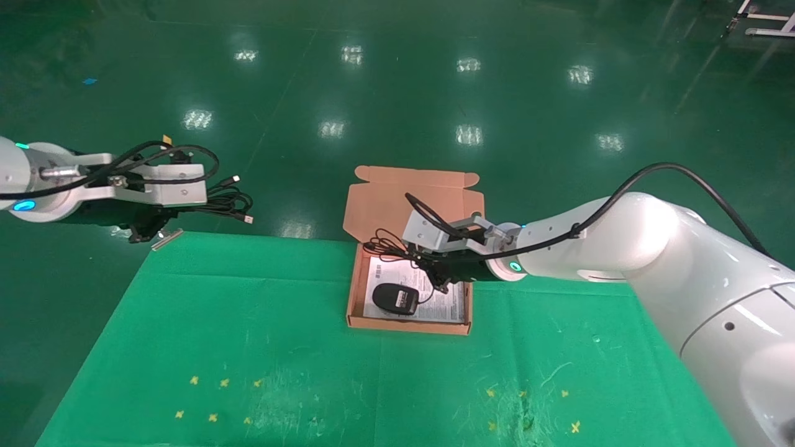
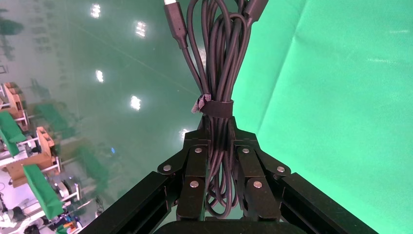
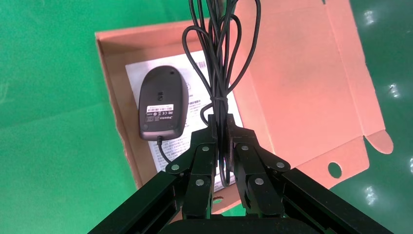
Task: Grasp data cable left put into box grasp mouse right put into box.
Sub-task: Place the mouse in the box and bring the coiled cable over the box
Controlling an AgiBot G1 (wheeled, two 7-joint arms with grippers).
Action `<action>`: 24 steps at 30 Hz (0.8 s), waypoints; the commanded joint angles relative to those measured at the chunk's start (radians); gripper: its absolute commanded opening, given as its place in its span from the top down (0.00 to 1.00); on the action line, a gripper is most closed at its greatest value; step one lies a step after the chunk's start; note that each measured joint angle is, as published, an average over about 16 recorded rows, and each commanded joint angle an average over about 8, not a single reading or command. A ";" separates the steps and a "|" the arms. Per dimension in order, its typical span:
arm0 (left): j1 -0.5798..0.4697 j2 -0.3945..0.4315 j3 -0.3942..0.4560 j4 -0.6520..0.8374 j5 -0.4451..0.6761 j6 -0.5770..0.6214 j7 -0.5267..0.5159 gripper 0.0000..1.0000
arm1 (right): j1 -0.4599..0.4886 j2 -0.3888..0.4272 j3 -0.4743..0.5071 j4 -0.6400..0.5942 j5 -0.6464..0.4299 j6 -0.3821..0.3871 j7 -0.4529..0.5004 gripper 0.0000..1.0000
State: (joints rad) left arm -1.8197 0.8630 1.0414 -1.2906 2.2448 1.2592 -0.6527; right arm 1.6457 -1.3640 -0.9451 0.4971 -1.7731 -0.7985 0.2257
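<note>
My left gripper [image 1: 199,203] is shut on the data cable [image 1: 231,202], a tied black bundle with plugs at its ends, held in the air beyond the table's far left corner. In the left wrist view the gripper [image 2: 217,124] clamps the data cable [image 2: 217,73] just below its tie. The mouse [image 1: 395,298] lies label-up inside the orange box [image 1: 353,298] on the white sheet. My right gripper [image 1: 435,273] hangs over the box, shut on the mouse's looped cord [image 1: 388,245]. The right wrist view shows the gripper [image 3: 220,122], the cord [image 3: 221,58], the mouse [image 3: 163,102] and the box wall [image 3: 112,97].
The box lid [image 1: 410,198] stands open at the far side, with a round hole [image 3: 334,169] in its tab. The green cloth table [image 1: 248,347] carries small yellow marks near the front. A grey strip [image 1: 166,239] lies at the far left corner. Glossy green floor lies beyond.
</note>
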 commanded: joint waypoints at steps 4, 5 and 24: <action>0.002 0.000 0.000 -0.001 0.000 0.000 0.001 1.00 | -0.002 0.006 -0.043 0.001 0.005 0.006 0.030 0.06; 0.003 0.001 0.001 -0.002 -0.001 -0.001 0.002 1.00 | -0.003 0.009 -0.049 0.006 0.006 0.007 0.032 0.00; 0.115 0.208 0.003 0.280 -0.141 -0.245 0.198 1.00 | 0.022 0.123 -0.051 0.053 0.021 0.015 -0.026 0.00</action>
State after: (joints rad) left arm -1.7066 1.0788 1.0429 -0.9990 2.1022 1.0083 -0.4442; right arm 1.6689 -1.2405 -0.9947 0.5506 -1.7507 -0.7855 0.1997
